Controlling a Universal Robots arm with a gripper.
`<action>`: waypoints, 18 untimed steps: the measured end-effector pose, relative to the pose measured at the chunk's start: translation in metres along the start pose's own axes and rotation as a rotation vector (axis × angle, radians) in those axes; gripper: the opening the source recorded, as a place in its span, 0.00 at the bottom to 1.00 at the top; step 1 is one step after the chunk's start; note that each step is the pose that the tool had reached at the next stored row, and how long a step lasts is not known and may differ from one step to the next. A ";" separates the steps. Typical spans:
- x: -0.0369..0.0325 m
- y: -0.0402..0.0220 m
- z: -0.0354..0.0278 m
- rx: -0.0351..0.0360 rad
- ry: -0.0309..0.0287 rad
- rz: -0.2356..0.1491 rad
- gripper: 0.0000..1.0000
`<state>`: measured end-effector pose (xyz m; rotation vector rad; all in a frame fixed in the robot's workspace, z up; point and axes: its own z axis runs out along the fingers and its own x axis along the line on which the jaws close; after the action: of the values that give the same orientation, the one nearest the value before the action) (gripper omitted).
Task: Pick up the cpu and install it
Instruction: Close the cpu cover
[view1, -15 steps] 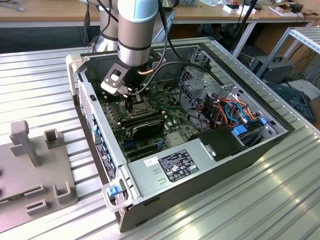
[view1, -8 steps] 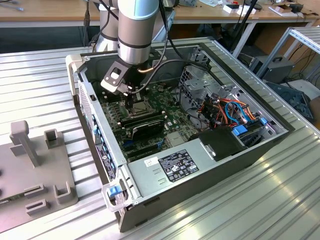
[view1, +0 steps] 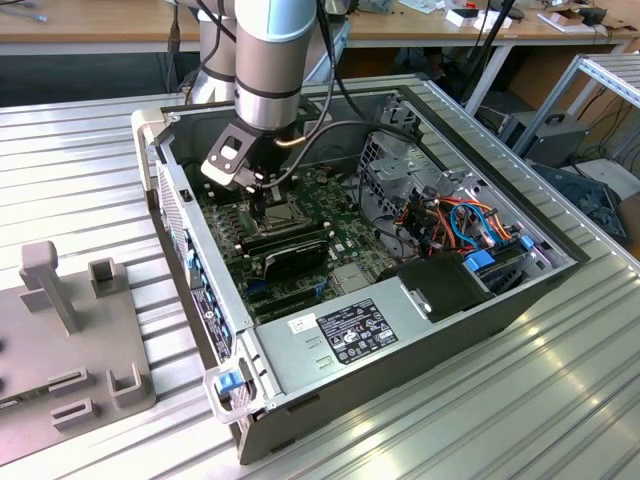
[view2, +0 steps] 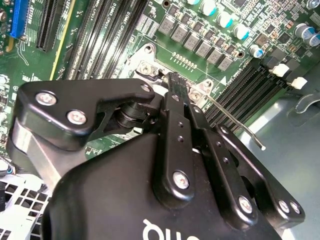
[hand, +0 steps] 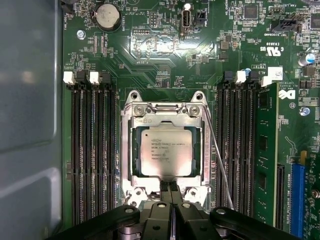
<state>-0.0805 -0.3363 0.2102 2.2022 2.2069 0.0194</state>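
- Both fingers (hand: 164, 195) of your gripper (hand: 169, 185) are pressed together, with nothing between them, tips at the edge of the metal socket frame (hand: 126, 150).
- Just beyond them, the cpu (hand: 165, 151) lies flat inside that frame, small dark print on its grey top.
- Farther out, memory slots (hand: 92, 150) flank the socket on the white-lettered green motherboard (hand: 160, 55).

A robotics lab as I see it, my arm (view1: 268, 50) over an opened computer case (view1: 450, 340), the case on a ribbed aluminium worktop (view1: 80, 170), a grey fixture block (view1: 60, 360) beside the case, cluttered wooden benches (view1: 90, 20) and metal framing (view1: 600, 75) behind the case.
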 end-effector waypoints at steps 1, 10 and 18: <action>0.0000 0.0000 0.0004 0.0000 0.0000 0.000 0.11; 0.0000 -0.0002 0.0046 0.0004 -0.0005 0.000 0.11; 0.0001 -0.0002 0.0049 0.0001 0.0000 0.000 0.11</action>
<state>-0.0806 -0.3362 0.2053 2.2022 2.2069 0.0193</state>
